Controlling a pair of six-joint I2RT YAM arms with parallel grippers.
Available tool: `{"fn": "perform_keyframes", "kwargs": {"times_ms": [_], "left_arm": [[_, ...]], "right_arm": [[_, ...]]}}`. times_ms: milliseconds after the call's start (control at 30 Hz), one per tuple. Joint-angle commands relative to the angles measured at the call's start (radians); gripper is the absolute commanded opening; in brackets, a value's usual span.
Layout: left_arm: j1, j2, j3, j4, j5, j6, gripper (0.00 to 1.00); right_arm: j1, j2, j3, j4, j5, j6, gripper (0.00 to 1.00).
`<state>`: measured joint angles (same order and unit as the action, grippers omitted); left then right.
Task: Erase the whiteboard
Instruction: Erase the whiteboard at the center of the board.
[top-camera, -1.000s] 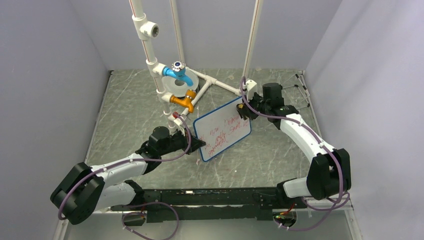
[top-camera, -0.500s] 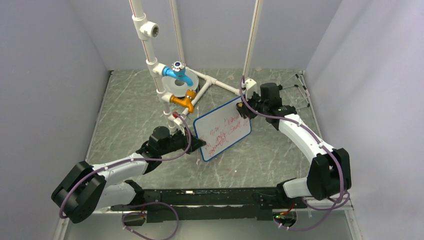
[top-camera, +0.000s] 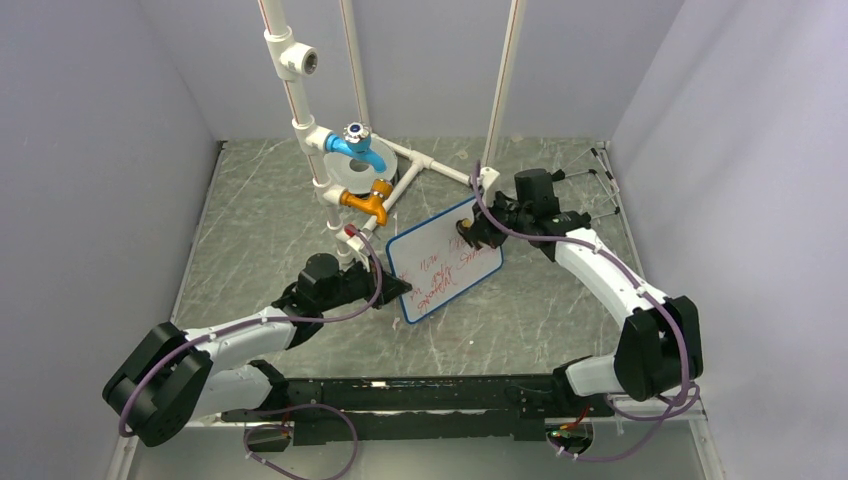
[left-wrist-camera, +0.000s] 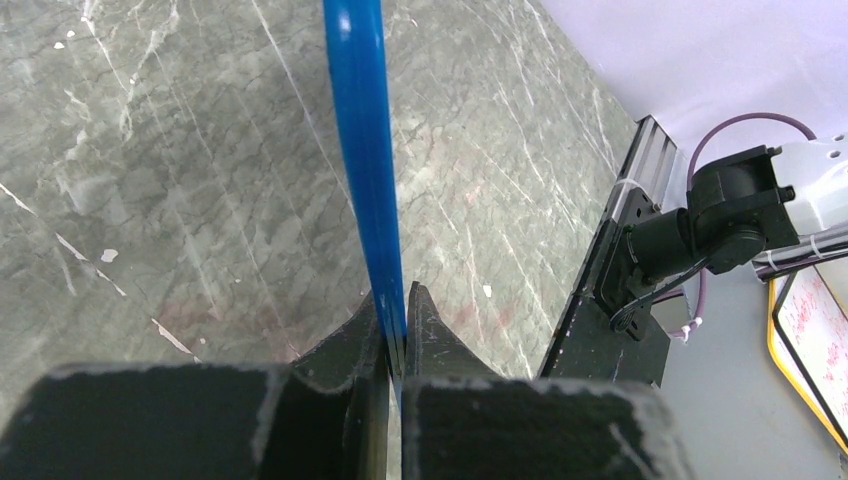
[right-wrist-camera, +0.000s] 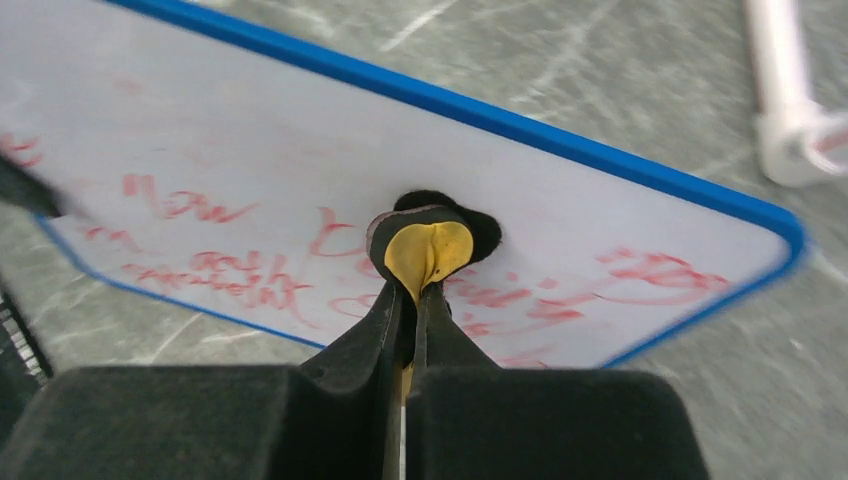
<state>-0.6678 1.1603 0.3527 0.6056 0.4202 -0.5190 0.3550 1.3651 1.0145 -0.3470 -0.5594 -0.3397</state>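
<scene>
Whiteboard (top-camera: 442, 268), scrawled in red, hangs tilted over the middle of the table (top-camera: 260, 225) where it was, the left gripper (left-wrist-camera: 397, 332) clamped on its blue left edge. The right gripper (right-wrist-camera: 410, 292), pinched tight on a yellow-and-black eraser pad (right-wrist-camera: 428, 245), has slid left from the board's far corner onto the writing.

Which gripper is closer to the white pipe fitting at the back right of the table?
Right. The right gripper, shut on a yellow pad against the whiteboard, is just in front of the white pipe fitting. The left gripper clamps the board's opposite edge.
</scene>
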Motion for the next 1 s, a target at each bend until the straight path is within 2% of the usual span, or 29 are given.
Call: {"fn": "perform_keyframes", "kwargs": {"times_ms": [0, 67, 133, 300, 400, 567, 700, 767, 967], "left_arm": [[-0.014, -0.036, -0.003, 0.104, 0.073, 0.026, 0.00], [-0.013, -0.036, -0.001, 0.106, 0.077, 0.029, 0.00], [-0.014, -0.036, 0.003, 0.106, 0.081, 0.028, 0.00], [-0.014, -0.034, -0.003, 0.119, 0.082, 0.024, 0.00], [-0.013, -0.038, -0.014, 0.129, 0.077, 0.020, 0.00], [-0.014, -0.052, -0.021, 0.118, 0.069, 0.025, 0.00], [-0.014, -0.053, -0.017, 0.114, 0.071, 0.030, 0.00], [-0.013, -0.051, -0.015, 0.113, 0.075, 0.030, 0.00], [-0.014, -0.058, -0.017, 0.107, 0.070, 0.031, 0.00]], "right_arm": [[-0.070, -0.011, 0.018, 0.131, 0.217, 0.088, 0.00], [-0.084, -0.012, 0.004, 0.137, 0.264, 0.068, 0.00], [-0.085, -0.008, 0.000, 0.116, 0.241, 0.031, 0.00], [-0.048, -0.007, 0.005, -0.004, -0.108, -0.107, 0.00], [-0.026, -0.021, 0.017, -0.032, -0.196, -0.134, 0.00], [-0.090, -0.020, 0.013, 0.086, 0.007, 0.028, 0.00], [-0.130, -0.013, -0.003, 0.124, 0.159, 0.048, 0.00], [-0.131, -0.004, -0.002, 0.107, 0.145, 0.023, 0.00], [-0.055, -0.020, -0.003, 0.024, -0.103, -0.074, 0.00]]}}
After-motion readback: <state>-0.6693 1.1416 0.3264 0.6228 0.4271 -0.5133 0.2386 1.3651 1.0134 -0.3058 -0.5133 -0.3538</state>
